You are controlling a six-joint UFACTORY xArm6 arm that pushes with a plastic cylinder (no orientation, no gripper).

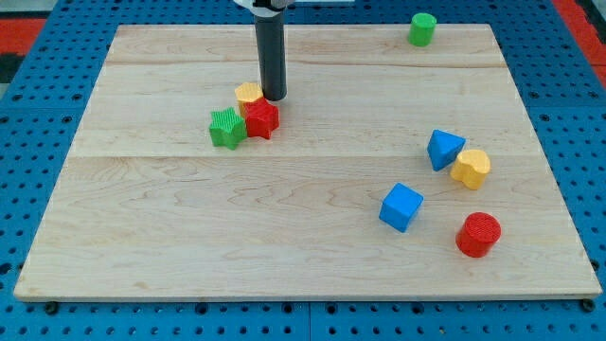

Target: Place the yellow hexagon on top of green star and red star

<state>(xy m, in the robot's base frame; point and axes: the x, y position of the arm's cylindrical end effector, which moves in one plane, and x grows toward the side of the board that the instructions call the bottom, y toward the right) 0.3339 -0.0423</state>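
Since the small yellow hexagon block [248, 93] already sits touching above the green star block [225, 127] and red star block [262, 118] upper left, looks basically done; my tip [274, 98], no pincer, holding nothing, rests just right of it.

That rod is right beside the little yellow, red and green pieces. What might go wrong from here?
1. My tip sits at the right edge of the yellow hexagon, just above the red star. A push down the view would likely knock the red star away.
2. The red star touches the green star, so any shove may carry through and split the pair.
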